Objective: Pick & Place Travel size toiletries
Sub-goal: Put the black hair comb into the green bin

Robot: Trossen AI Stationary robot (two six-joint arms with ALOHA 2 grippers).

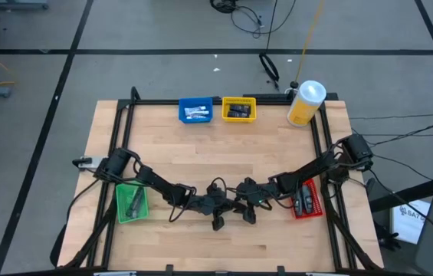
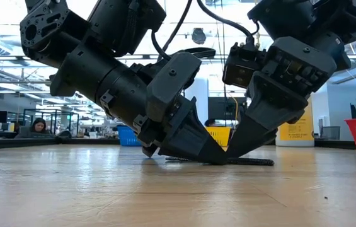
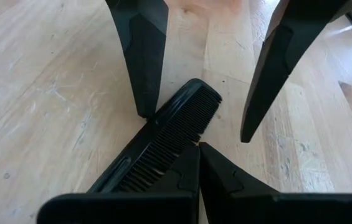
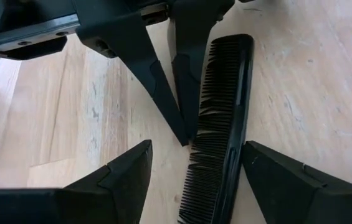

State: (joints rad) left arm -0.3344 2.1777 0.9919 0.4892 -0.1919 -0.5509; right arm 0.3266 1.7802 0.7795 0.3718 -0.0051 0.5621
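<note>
comb: a black comb [image 4: 220, 118] lies flat on the wooden table [image 1: 201, 153], near the front middle, between the two grippers.
left gripper: the left gripper [image 3: 199, 144] is down at the table with its fingertips pressed together, their tips right against the comb's toothed edge (nothing is pinched between them).
right gripper: the right gripper [image 4: 194, 158] stands with jaws spread wide, one finger on each side of the comb; in the left wrist view one fingertip touches down just beside the comb's spine, the other stands apart from it.
low view: both grippers meet tip to tip at the table, the comb flat beneath them.
green bin: a green bin [image 1: 131, 203] sits at the left front, something dark inside.
red bin: a red bin [image 1: 306, 200] sits at the right front, holding dark items.
blue bin: a blue bin [image 1: 195, 110] at the far edge holds pale items.
yellow bin: a yellow bin [image 1: 238, 109] just beside it holds dark items.
canister: a yellow canister with a white lid [image 1: 306, 103] stands at the far right corner.
</note>
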